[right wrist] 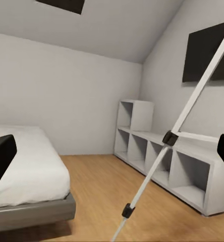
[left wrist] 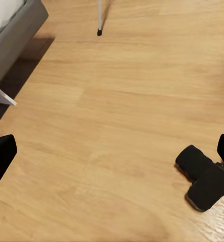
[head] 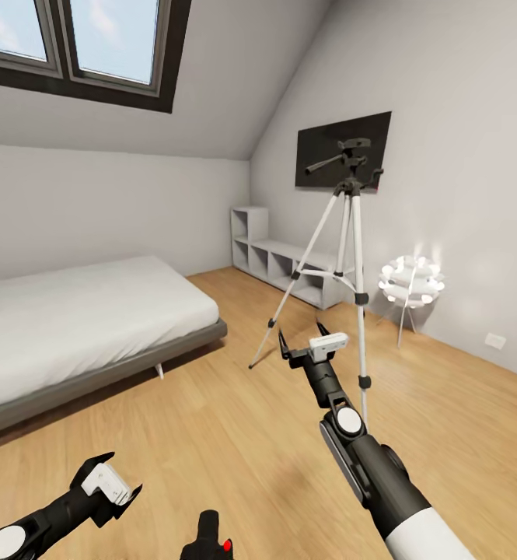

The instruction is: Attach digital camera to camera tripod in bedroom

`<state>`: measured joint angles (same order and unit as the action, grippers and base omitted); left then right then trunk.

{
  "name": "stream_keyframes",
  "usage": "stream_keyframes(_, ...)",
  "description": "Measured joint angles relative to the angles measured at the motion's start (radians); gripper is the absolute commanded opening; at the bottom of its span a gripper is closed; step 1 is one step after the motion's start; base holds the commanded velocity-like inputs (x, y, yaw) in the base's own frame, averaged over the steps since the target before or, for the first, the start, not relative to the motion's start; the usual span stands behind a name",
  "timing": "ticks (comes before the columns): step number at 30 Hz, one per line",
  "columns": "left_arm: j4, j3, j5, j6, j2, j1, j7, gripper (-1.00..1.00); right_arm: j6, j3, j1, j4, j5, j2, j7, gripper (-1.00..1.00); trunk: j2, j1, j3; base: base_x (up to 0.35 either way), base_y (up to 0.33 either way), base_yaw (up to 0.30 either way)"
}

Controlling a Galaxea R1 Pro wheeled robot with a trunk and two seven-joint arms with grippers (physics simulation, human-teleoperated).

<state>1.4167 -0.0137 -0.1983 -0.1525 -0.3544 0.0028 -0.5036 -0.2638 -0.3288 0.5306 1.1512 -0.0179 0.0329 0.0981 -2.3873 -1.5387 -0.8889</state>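
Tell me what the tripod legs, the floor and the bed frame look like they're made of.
The camera tripod: its legs look like pale silvery metal tubing, thin and smooth, with black clamps that are probably plastic. The floor looks like light wood planks: visible grain and board seams, satin sheen. The bed frame is plain matte grey, with no grain or weave visible, so painted wood or fabric is equally possible.

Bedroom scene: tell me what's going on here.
A two-armed robot stands on the light wood floor facing the tall silver-legged camera tripod, whose black head carries nothing yet. The small black digital camera with a red button lies on the floor near the left gripper, as the left wrist view also shows; nothing grips it. The right gripper is raised toward the tripod's legs. Both sets of jaws are open and empty. A grey-framed white bed sits to the left.
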Motion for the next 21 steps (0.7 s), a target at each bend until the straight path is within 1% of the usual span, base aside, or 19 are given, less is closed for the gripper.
stream_keyframes(4,0.000,0.000,0.000,0.000,0.000,0.000,0.001,1.00,-0.032,0.000,-0.003,-0.005,-0.001,-0.003,0.006,1.00,-0.028,-0.015,-0.013,0.000,0.000,0.000)
stream_keyframes(16,-0.009,0.000,0.000,-0.001,0.000,0.000,0.001,1.00,-0.042,-0.001,-0.004,-0.006,-0.003,-0.004,0.009,1.00,-0.112,-0.061,-0.050,0.000,0.000,0.000)
stream_keyframes(21,-0.010,0.000,0.000,-0.001,0.000,0.000,0.001,1.00,-0.043,-0.001,-0.004,-0.006,-0.001,-0.004,0.006,1.00,-0.113,-0.064,-0.069,0.000,0.000,0.000)
